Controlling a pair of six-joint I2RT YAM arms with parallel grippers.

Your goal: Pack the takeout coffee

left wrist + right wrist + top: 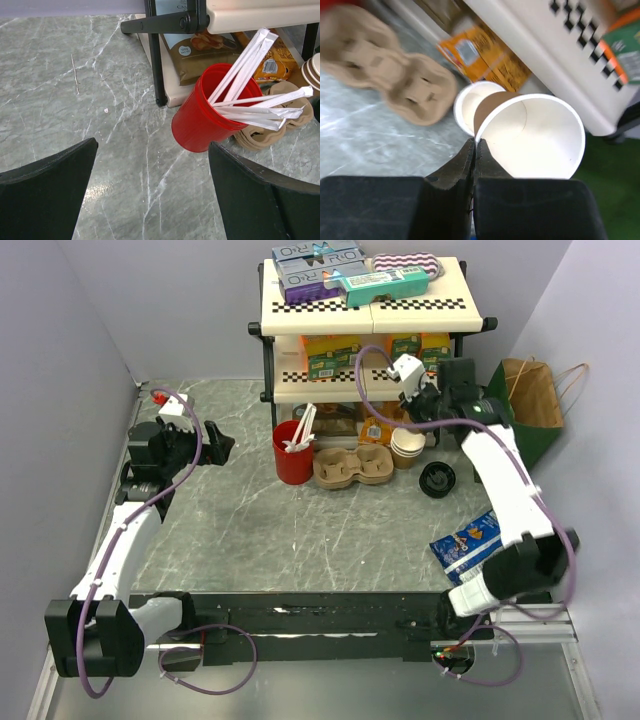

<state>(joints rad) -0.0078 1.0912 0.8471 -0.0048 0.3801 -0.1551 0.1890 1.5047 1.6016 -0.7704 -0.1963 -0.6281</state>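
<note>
My right gripper (476,142) is shut on the near rim of a lidless brown paper cup (535,135) with a white inside, tilted just above the stack of pale cups (467,102). In the top view this gripper (418,420) hovers over that stack (408,445) in front of the shelf rack. A round black lid (437,480) sits on the table just to the right; I cannot tell if a cup is under it. My left gripper (215,445) is open and empty, at the left, facing the red cup of stirrers (205,120); its jaws (152,145) are wide apart.
A cardboard cup carrier (352,466) lies between the red cup (293,452) and the cup stack. A three-tier shelf rack (370,300) with boxes stands behind. A green paper bag (530,405) stands at the right. A blue snack bag (465,543) lies beside the right arm.
</note>
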